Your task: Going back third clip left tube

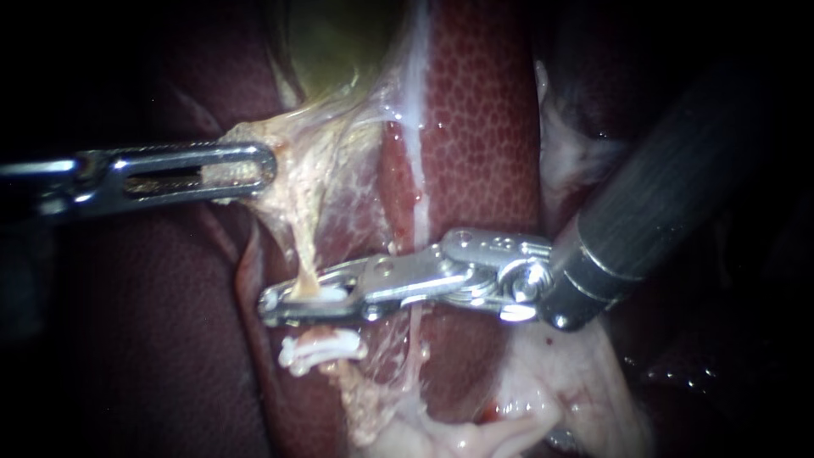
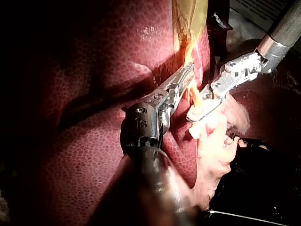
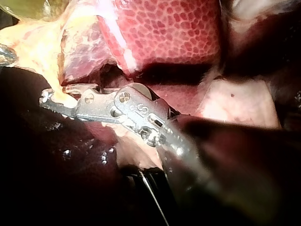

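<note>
Left instrument (image 1: pixel 254 165): jaws pressed together on a fold of pale tissue (image 1: pixel 292 161) just beside the gallbladder (image 1: pixel 331 42), with the fold stretched taut; the left tube (image 1: pixel 305 250) runs as a thin yellow strand from that fold into the right instrument (image 1: pixel 280 304).

Right instrument: jaws lie nearly together and appear to pinch the upper clip (image 1: pixel 329 293) where it sits across the left tube; the lower clip (image 1: pixel 320 348) sits on the same tube just beside the lower jaw, on the side away from the left instrument; liver (image 1: pixel 483 127) lies behind both.

Judgement on backing off: spread the jaws fully before any pull; then retreat straight along the shaft's own line, so the clip is not dragged and the tube not torn; the left instrument should hold its tension steady.

Hard to make out: whether the upper clip is latched; only two white clips show plainly, and any other is hidden by jaws or tissue; in the right wrist view the jaw tips, though, show clear past the yellow tissue.
</note>
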